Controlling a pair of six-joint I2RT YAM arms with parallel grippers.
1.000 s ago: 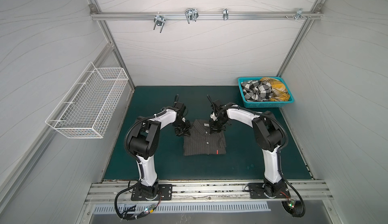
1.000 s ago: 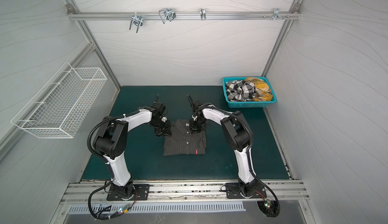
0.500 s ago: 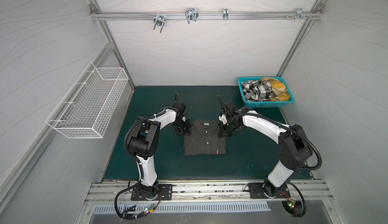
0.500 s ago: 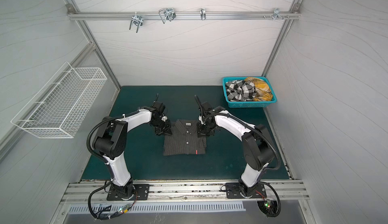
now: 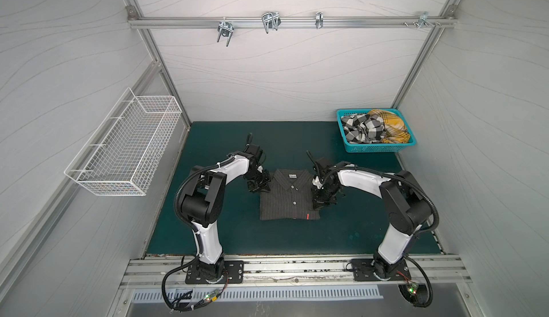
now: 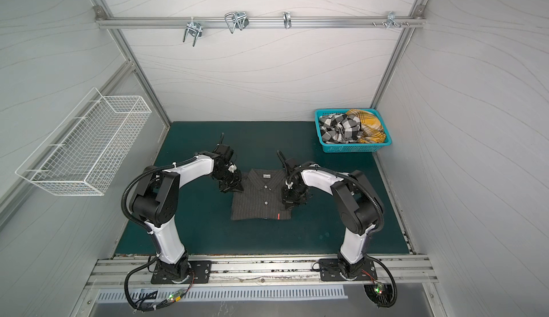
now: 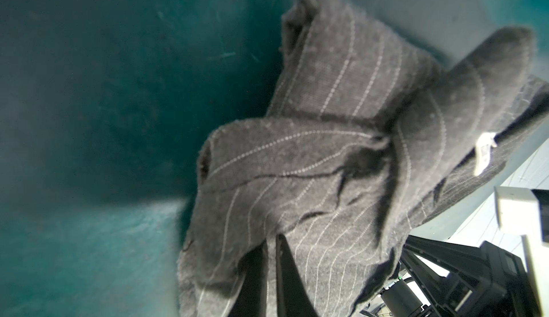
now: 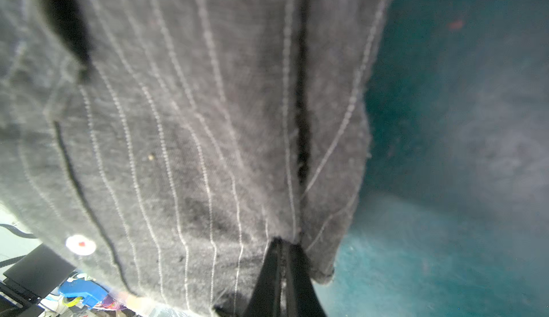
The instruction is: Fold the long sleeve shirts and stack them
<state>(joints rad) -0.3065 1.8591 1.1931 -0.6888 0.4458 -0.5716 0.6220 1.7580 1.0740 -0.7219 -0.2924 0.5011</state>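
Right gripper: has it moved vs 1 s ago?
Yes. In a top view the right gripper has shifted along the pinstriped shirt's right edge, from beside the collar toward the red hem tag.

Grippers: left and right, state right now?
Left gripper: shut on the dark charcoal pinstriped cloth shirt.
Right gripper: shut on the same shirt.

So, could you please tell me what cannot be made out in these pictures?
- Check shirt and yellow plaid shirt: crumpled, lower parts hidden by the teal basket wall, both top views.
- Pinstriped shirt sleeves: out of sight under the folded body, top views.
- Its collar label wording: too small, top views.
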